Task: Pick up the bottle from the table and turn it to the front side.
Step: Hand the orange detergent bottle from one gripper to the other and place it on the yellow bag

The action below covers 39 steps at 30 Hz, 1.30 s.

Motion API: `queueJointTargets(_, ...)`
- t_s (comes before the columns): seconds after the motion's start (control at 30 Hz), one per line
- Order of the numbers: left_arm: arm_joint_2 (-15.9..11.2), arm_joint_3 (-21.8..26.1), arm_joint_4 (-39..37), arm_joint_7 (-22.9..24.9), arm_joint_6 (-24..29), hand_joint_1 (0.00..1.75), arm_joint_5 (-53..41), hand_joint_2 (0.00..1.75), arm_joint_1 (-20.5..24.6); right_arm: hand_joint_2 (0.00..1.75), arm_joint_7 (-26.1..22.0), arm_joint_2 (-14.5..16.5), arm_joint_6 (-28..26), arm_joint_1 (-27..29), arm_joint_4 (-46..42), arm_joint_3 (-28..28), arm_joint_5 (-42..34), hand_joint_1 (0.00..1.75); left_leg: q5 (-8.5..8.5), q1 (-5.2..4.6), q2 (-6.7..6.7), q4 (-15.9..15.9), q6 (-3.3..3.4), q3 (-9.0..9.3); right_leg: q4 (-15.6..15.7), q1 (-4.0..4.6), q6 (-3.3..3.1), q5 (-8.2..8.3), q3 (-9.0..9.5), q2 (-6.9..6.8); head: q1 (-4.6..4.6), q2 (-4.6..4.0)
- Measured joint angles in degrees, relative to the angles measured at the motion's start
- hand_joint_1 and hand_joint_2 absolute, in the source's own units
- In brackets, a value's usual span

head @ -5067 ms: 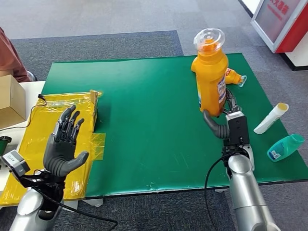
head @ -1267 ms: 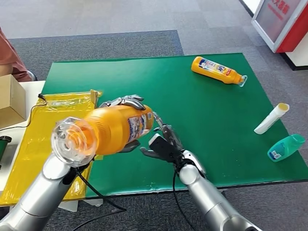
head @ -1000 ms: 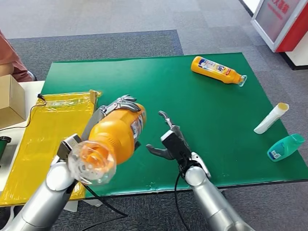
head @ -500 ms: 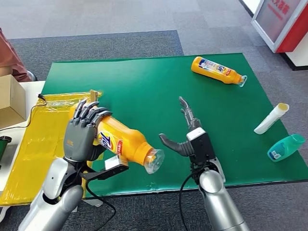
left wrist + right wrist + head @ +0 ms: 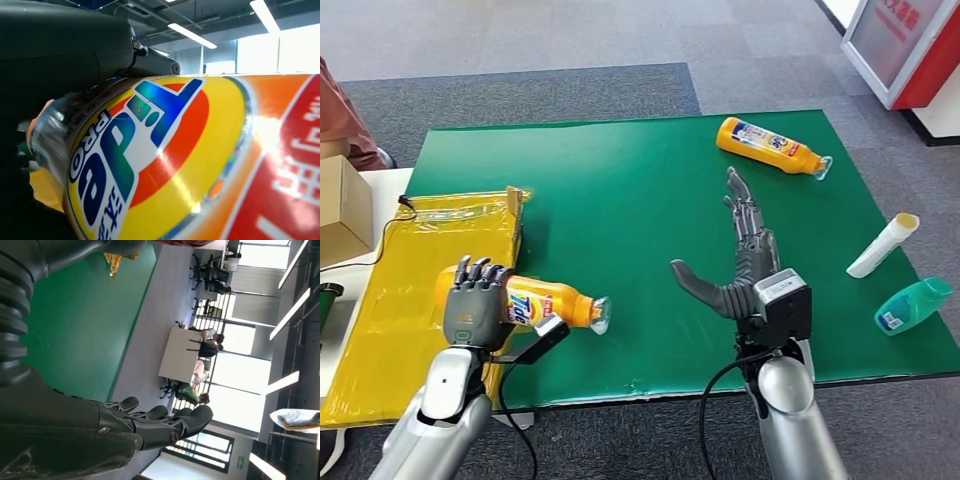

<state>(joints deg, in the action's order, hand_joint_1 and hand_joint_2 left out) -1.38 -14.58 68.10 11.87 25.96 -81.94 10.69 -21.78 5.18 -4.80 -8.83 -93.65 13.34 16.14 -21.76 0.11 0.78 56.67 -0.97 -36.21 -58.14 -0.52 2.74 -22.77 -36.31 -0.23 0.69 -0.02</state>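
The left hand (image 5: 475, 312) grips an orange bottle (image 5: 546, 304) by its base end, holding it on its side at the near left of the green-covered desk (image 5: 637, 200), over the edge of a yellow sheet (image 5: 395, 290). The bottle's clear cap points toward the right hand, and its bottom sticks out to the left of the hand. In the left wrist view the bottle's label (image 5: 158, 160) fills the frame, cut off at the edges. The right hand (image 5: 746, 270) hovers empty above the desk, fingers straight and thumb spread wide. A second orange bottle (image 5: 770, 145) lies at the far side, a white tube (image 5: 882, 245) and a teal bottle (image 5: 914, 305) at the right edge. A cardboard box (image 5: 343, 205) is cut off at the left.
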Motion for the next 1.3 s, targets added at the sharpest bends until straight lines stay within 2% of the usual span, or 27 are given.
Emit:
queueJointTargets(0.23,0.63,4.58,-12.43,-0.32,1.09,1.75,-0.65,1.75,3.21,1.75,0.11,-0.07,0.03,-0.35,-1.71,0.43,-0.79,0.0,0.0,0.01,0.0,0.0,0.0,-0.01,0.0,0.01,0.0,0.0,0.01,-0.01,0.01,0.0)
queueJointTargets(0.53,1.03,6.62,-23.98,1.25,1.59,1.75,-2.56,1.75,9.83,1.75,-0.52,-0.28,-0.34,-1.03,-2.61,0.46,-2.79,0.0,0.03,0.01,-0.01,-0.03,-0.05,0.12,-0.01,0.01,-0.09,0.08,0.12,0.0,0.01,0.0)
queueJointTargets(0.67,1.05,7.23,-26.26,1.44,3.6,0.02,-2.91,1.75,10.95,1.75,-0.45,-0.5,-0.5,-1.03,-3.03,0.48,-2.87,0.0,0.11,0.05,0.01,-0.05,-0.17,0.17,-0.03,0.04,-0.2,0.15,0.1,0.04,0.0,0.0)
queueJointTargets(0.87,1.1,8.07,-27.35,1.57,7.96,0.0,-4.14,1.75,10.97,1.75,-0.43,-1.01,-0.63,-0.61,-3.14,0.62,-2.99,0.0,0.15,0.09,0.02,-0.05,-0.21,0.18,-0.04,0.08,-0.23,0.18,0.09,0.05,0.01,0.0)
queueJointTargets(1.03,1.42,8.77,-26.86,-0.23,10.18,0.0,-3.59,1.75,9.9,1.75,-0.44,-1.26,-0.81,0.26,-3.12,0.62,-3.04,0.0,0.14,0.09,0.02,-0.05,-0.2,0.17,-0.05,0.07,-0.22,0.17,0.09,0.04,0.01,0.0)
queueJointTargets(1.2,2.24,9.37,-22.74,-3.03,10.74,0.0,-1.08,1.75,7.23,1.75,-0.44,-1.36,-1.27,0.89,-3.12,0.64,-2.91,0.0,0.1,0.08,0.01,-0.05,-0.18,0.13,-0.04,0.07,-0.18,0.11,0.06,0.03,0.01,0.0)
queueJointTargets(1.3,2.9,9.4,-17.72,-4.31,10.3,0.0,0.2,1.75,4.83,1.75,-0.31,-1.39,-1.67,1.56,-3.19,0.63,-2.31,0.0,0.08,0.08,0.01,-0.05,-0.16,0.11,-0.04,0.07,-0.16,0.08,0.04,0.03,0.01,0.0)
